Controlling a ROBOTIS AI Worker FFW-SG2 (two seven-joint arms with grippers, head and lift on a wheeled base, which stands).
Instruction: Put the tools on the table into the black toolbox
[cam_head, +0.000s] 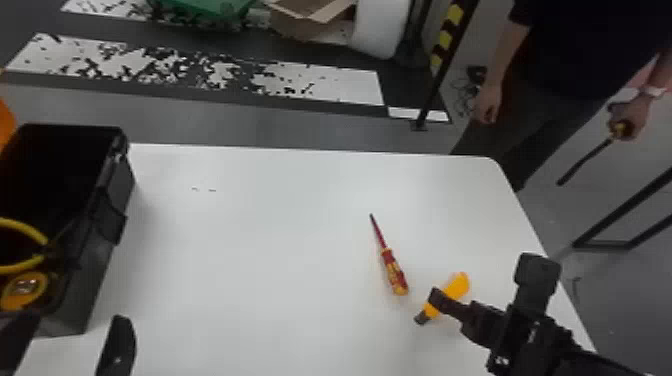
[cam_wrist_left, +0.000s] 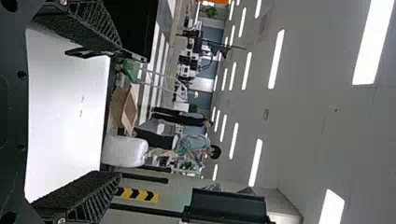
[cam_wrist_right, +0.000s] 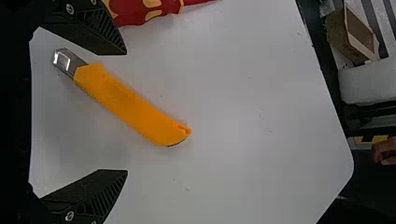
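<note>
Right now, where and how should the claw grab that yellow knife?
Probably mid-handle on the yellow knife, from above, with the right claw closing across its narrow width. The knife lies flat on the table, and its long handle offers more to hold than the short metal end. It lies slantwise between the open fingers, so turning the claw slightly might help.

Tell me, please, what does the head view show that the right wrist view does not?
The head view adds the black toolbox, with a tape measure in it, and the left claw. The right wrist view adds the ribbed inner faces of both fingers of the right claw. Both share the utility knife, the red and yellow screwdriver, the white table, a cardboard box and the right claw itself.
</note>
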